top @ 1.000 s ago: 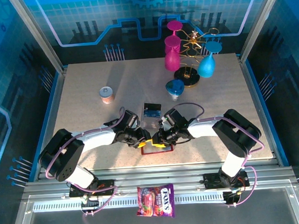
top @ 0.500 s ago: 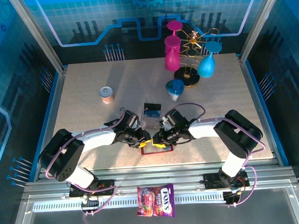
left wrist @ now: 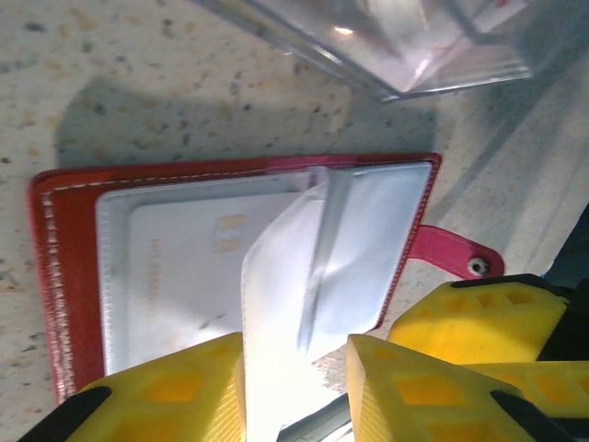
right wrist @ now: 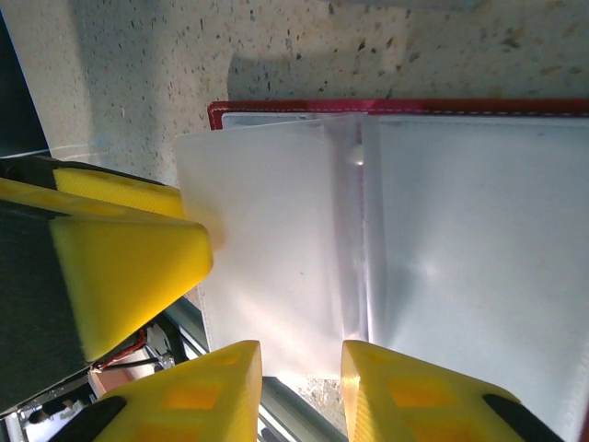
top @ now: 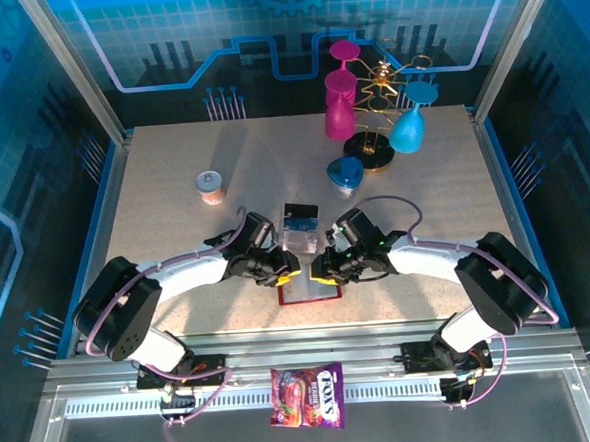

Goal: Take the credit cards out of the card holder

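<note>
From above, the left end effector [top: 286, 273] and right end effector [top: 321, 270] meet tip to tip over the open card holder [top: 308, 294], which lies flat on the surface [top: 176, 238] directly under them.

In the left wrist view, the left end effector stands narrow, with a greyish clear pocket leaf [left wrist: 285, 276] bowed up between its fingers. I cannot tell whether it is clamped. Just ahead of the fingertips, a pinkish-white credit card [left wrist: 184, 267] sits inside a flat pocket.

In the right wrist view, the right end effector is likewise narrow, the same leaf lying beyond its fingertips, nothing between them.

The card looks light, stiff and slick, the pockets floppy. It is probably best pinched at an exposed edge while the holder is pinned, or the whole holder may lift.
</note>
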Tool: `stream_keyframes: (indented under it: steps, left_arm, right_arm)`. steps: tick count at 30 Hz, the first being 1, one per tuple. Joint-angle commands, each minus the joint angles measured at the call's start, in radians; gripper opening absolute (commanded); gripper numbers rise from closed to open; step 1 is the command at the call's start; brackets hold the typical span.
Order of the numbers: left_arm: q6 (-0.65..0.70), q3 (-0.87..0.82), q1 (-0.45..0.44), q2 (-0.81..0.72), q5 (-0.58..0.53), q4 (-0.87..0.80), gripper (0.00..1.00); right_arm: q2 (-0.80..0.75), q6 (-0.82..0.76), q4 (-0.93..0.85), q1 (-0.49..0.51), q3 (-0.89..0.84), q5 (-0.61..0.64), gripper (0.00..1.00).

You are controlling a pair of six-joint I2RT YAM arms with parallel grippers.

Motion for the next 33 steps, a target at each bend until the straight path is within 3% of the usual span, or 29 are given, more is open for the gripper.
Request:
stream_keyframes:
  steps: [1,33]
  left_arm:
    - [0.021,0.044,-0.015,-0.023,0.028,-0.035,0.34]
    - [0.013,0.194,-0.106,0.193,0.081,0.032,0.32]
  right_arm:
    - [-0.052,-0.026,-0.076,-0.023,0.004,0.023,0.31]
    - [-0.265,-0.039,-0.168,-0.134,-0.079,0.036,0.31]
